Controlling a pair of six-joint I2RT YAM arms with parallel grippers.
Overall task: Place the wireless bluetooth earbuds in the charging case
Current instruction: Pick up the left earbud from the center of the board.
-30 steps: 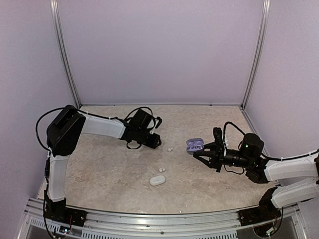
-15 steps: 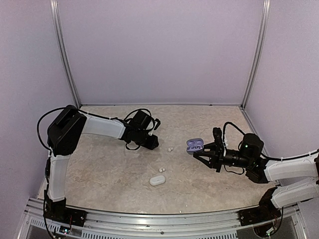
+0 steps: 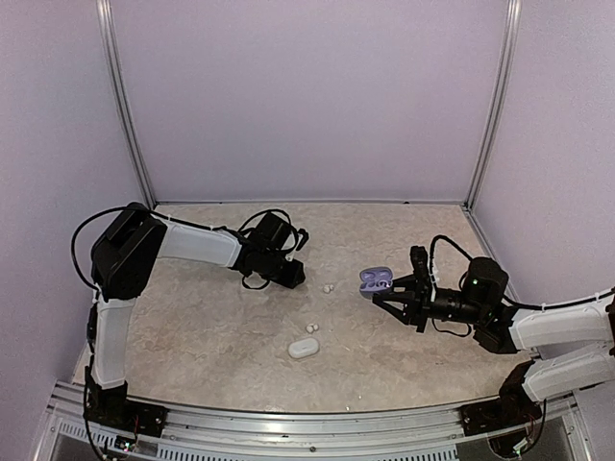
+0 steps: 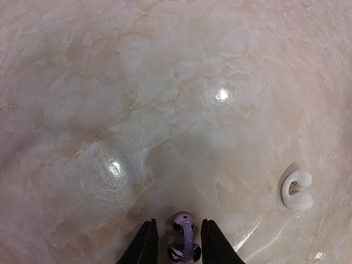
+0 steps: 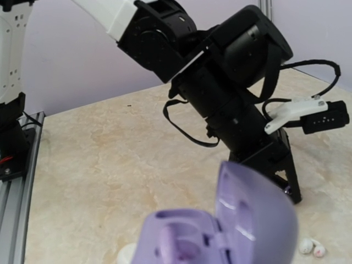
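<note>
A small purple and dark shiny earbud (image 4: pixel 185 240) lies on the marble table between the fingers of my left gripper (image 4: pixel 179 242). The jaws stand narrow and open around it, with a thin gap on the left side. From above, the left gripper (image 3: pixel 294 274) points down at the table's middle left. A white earbud (image 4: pixel 297 191) lies to its right. My right gripper (image 3: pixel 389 290) is shut on the purple charging case (image 3: pixel 376 279), held above the table with its lid open. The case (image 5: pixel 220 231) fills the bottom of the right wrist view and hides the fingers.
A white case (image 3: pixel 303 349) lies shut near the table's front middle, with a white earbud (image 3: pixel 310 328) just behind it. Another pale earbud (image 3: pixel 328 287) lies between the two grippers. Lilac walls enclose the table on three sides.
The left jaws have narrowed around the purple earbud, and the left gripper has shifted slightly left. The right arm and the case have not moved.
</note>
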